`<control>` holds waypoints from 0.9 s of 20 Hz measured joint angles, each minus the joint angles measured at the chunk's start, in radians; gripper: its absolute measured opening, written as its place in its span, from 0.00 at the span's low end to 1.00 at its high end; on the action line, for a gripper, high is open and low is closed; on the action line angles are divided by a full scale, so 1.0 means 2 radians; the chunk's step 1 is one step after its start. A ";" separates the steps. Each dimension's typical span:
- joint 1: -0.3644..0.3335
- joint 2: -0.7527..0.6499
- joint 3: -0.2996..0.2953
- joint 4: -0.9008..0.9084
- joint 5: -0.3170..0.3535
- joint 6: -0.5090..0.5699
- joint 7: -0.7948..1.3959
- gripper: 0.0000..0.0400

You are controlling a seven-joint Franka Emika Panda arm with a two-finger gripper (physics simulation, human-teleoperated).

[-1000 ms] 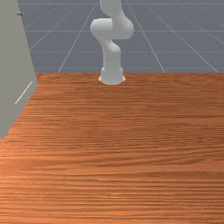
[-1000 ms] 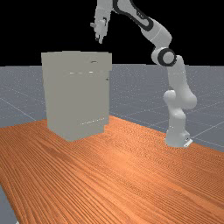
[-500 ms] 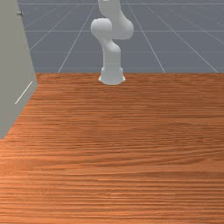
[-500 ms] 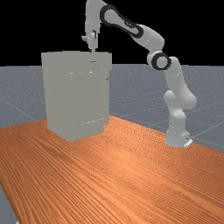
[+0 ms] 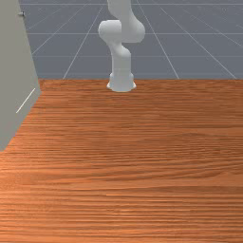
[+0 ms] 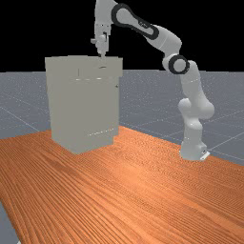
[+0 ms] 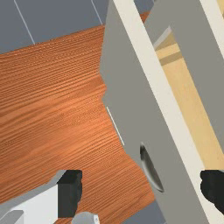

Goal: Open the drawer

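In the far view my gripper (image 6: 102, 56) points down at the top of the grey cabinet (image 6: 86, 107), just above the drawer's handle (image 6: 102, 67). The wrist view has the gripper (image 7: 141, 190) open, its fingers wide apart. Between them runs the pale top edge of the drawer front (image 7: 164, 98), one finger on its outer side and the other toward the drawer's inside. The dark curved handle (image 7: 151, 168) is on the outer face. Behind the front, the wooden drawer interior (image 7: 188, 96) shows, so the drawer stands partly out.
The cabinet (image 5: 16, 71) rises at the front view's left edge, with a small knob (image 5: 21, 14) high on it. The arm's base (image 5: 121, 83) stands at the far edge of the wooden table (image 5: 142, 156).
In the far view my gripper came down and left onto the cabinet top, then shifted slightly right. The drawer front has edged outward a little, and a thin vertical line now shows beside it.
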 joint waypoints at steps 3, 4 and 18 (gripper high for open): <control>0.015 -0.017 -0.002 -0.023 0.006 0.002 0.003 1.00; 0.021 -0.024 -0.002 -0.031 0.007 0.003 0.003 1.00; 0.058 -0.048 0.007 -0.058 0.014 0.001 0.024 1.00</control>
